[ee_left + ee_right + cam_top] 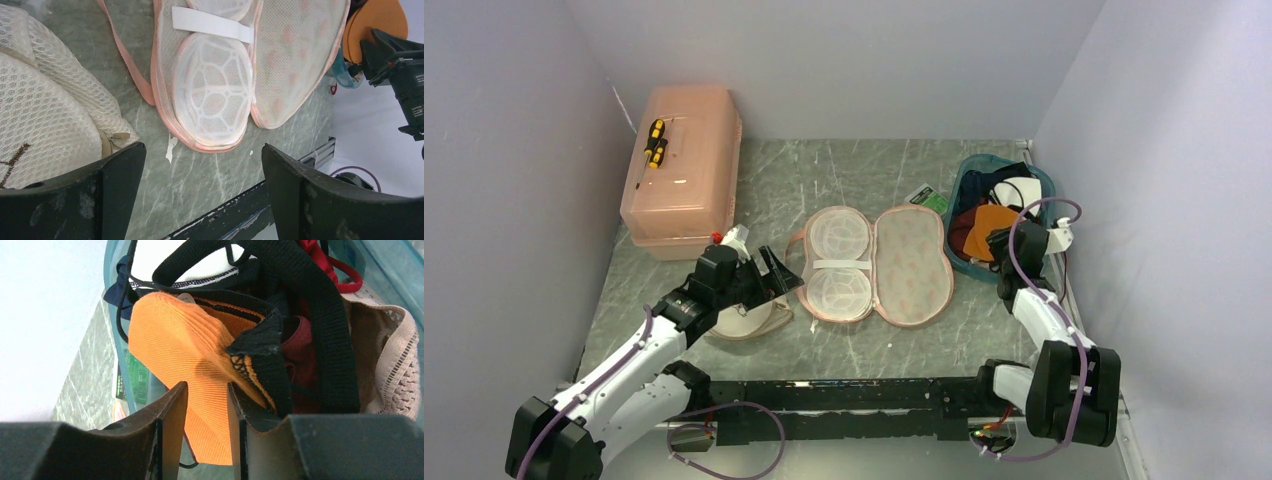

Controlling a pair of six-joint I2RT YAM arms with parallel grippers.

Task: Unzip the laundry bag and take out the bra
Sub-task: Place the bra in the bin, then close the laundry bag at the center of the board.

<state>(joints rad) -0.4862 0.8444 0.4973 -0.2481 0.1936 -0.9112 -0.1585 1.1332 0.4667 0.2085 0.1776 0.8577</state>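
**Left arm.** The left gripper [201, 150] hangs with its jaws spread wide and nothing between them. It is over the table [844, 345], just beside the laundry bag [47, 105].

**Laundry bag.** In the top view the white mesh bag lies slumped at 8 o'clock of the two-cup mesh case [879, 265], close to it but apart. A small pull tab shows at its edge. Whether the zip is undone cannot be told.

**Case.** It lies open and flat at the table's centre, with a white elastic strap [210, 22] across one half.

**Right arm.** The right gripper [206, 390] is at the teal basket [972, 168], at 3 o'clock of the case. Its jaws stand narrow, with an orange cloth [175, 340] filling the gap. Whether they pinch it cannot be told.

**Bra.** The bra [301, 347], dark maroon, lies in the basket at 9 o'clock of the orange cloth, beside a black band [320, 315].

**Other.** A pink box [686, 165] sits at 10 o'clock of the case, with a screwdriver [654, 143] on its lid.
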